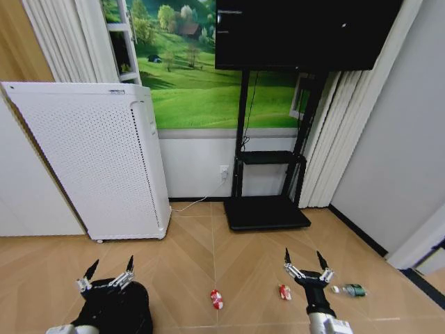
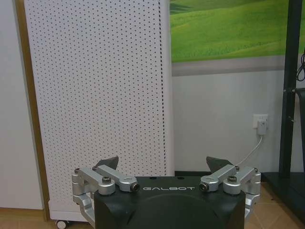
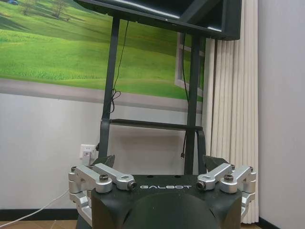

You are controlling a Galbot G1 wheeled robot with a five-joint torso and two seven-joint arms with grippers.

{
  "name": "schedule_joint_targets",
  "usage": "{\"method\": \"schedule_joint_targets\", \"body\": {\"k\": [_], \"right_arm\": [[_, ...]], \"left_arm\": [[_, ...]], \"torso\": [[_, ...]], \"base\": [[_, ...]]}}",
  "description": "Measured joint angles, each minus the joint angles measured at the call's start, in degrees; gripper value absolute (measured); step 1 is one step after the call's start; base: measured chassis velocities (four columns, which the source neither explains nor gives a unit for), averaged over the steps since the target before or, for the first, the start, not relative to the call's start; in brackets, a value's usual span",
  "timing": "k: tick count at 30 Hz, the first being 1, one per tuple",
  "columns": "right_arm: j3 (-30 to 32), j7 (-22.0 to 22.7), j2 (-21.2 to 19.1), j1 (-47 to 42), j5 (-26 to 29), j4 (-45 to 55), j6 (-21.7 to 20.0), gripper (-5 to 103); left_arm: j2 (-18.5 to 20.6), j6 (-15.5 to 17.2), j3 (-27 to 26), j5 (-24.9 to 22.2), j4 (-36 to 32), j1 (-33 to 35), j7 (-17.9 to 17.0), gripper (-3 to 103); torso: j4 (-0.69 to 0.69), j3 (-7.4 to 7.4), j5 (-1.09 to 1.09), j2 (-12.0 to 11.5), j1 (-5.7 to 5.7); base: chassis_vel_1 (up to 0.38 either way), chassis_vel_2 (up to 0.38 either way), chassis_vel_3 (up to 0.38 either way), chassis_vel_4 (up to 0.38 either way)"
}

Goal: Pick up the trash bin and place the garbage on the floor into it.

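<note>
Both grippers sit low at the near edge of the head view, fingers spread apart and holding nothing. Left gripper [image 1: 106,273] hangs over the black trash bin; right gripper [image 1: 306,266] points forward over the floor [image 1: 208,243]. Wrist views confirm it: left gripper [image 2: 163,164] faces a white perforated cabinet [image 2: 95,95], right gripper [image 3: 159,162] faces a black TV stand [image 3: 190,95] and a wall socket [image 3: 87,152].

Garbage lies on the parquet ahead: one red-and-white piece [image 1: 217,299] near the middle, a second red-and-white piece [image 1: 285,292] just left of the right gripper, and a small clear bottle [image 1: 353,289] with a green label just to that gripper's right. All three lie apart from each other, none touched.

Trash bin: I can pick it out at the bottom left of the head view. The dark mass under the left gripper is the bin.

Judgement: nothing is grasped, so the task stands at its start, with the bin pickup coming first. To do it well:
- Reach for the bin first, and resist the nearby litter.
- Take the rim with one finger inside and one outside, since mesh walls flex and a slight taper may slip.
- Keep the bin upright and the other gripper free for the litter.
- Watch the cabinet on the left when swinging that arm.
</note>
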Motion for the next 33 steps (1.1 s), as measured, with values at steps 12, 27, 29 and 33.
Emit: {"method": "schedule_joint_targets", "body": {"k": [12,27,29,33], "right_arm": [[0.32,0.21,-0.58,1.22,0.74,-1.21,-0.1,100],[-0.32,0.92,-1.19,3.32,1.22,-5.14,0.13,100],[-0.29,1.03,-1.21,3.44,1.24,-5.35,0.15,100],[-0.36,1.1,-1.16,3.48,1.22,-5.5,0.31,100]], "left_arm": [[3.39,14.92,-9.85,-17.65,-1.16,5.15,-14.11,100],[6.89,22.04,-18.36,-30.75,15.78,8.11,-6.04,99],[6.88,21.97,-17.76,-30.61,16.56,7.86,-6.09,99],[7.42,22.0,-15.15,-30.2,18.81,5.42,-6.11,99]], "torso": [[0.0,-0.43,0.0,-0.39,0.0],[0.01,-0.16,0.01,-0.04,0.1],[0.01,-0.15,0.01,-0.02,0.1],[0.0,-0.1,0.01,0.03,0.12]], "base": [[0.0,0.0,0.0,0.0],[0.0,0.0,0.0,0.0],[0.0,0.0,0.0,0.0],[0.0,0.0,0.0,0.0]]}}
